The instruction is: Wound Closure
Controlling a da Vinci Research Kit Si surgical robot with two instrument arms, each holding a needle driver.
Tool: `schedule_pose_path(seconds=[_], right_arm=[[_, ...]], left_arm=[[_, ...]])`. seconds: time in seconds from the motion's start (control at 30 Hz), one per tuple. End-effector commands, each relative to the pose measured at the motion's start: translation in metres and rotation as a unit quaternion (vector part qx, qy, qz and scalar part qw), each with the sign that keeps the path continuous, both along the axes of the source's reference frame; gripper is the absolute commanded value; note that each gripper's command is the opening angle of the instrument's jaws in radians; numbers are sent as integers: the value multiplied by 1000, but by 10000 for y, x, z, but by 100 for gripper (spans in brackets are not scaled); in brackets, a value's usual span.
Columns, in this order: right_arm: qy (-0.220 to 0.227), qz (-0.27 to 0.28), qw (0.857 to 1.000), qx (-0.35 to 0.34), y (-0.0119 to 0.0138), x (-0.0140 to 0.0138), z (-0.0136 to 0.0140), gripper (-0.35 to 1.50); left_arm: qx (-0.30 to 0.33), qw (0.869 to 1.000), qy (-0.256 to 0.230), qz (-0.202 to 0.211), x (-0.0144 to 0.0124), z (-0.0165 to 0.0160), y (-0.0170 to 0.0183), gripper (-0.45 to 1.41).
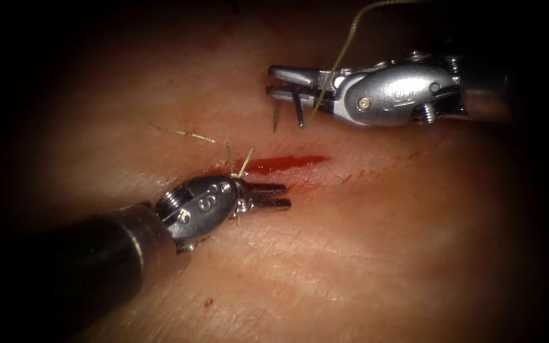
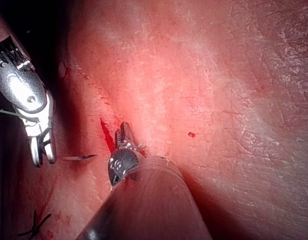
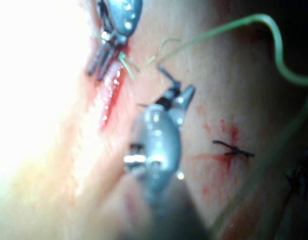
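a bright pool of light falls in the middle and fades to black at every edge; whatever lies beyond is perhaps just unlit.

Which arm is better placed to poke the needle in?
Probably the right tool: it holds the needle above the cut, out of the tissue. The left tool holds nothing.

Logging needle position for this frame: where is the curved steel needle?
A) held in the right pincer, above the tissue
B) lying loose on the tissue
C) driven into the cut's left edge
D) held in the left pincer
A: the right pincer grips the curved steel needle, its point hanging clear of the pale pork tissue.
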State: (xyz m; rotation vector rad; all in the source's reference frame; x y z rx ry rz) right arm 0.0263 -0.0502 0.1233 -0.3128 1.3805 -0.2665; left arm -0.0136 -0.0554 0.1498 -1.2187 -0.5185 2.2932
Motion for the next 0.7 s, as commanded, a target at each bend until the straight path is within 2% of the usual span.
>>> schedule_pose_path(seconds=[0.03,0.4,0.6,0.7], right_arm=[[-2,-2,1000,-5,2,7,6,-35],[-10,-11,998,-54,-10,7,14,-35],[-6,-31,994,-105,-45,-1,23,-35],[-14,-15,993,-119,-56,-3,26,-35]], left_arm=[[0,1000,0,-1,-4,7,2,14],[2,1000,-1,0,-2,4,4,18],[7,1000,-1,-1,3,6,7,26],[9,1000,-1,-2,4,7,8,26]])
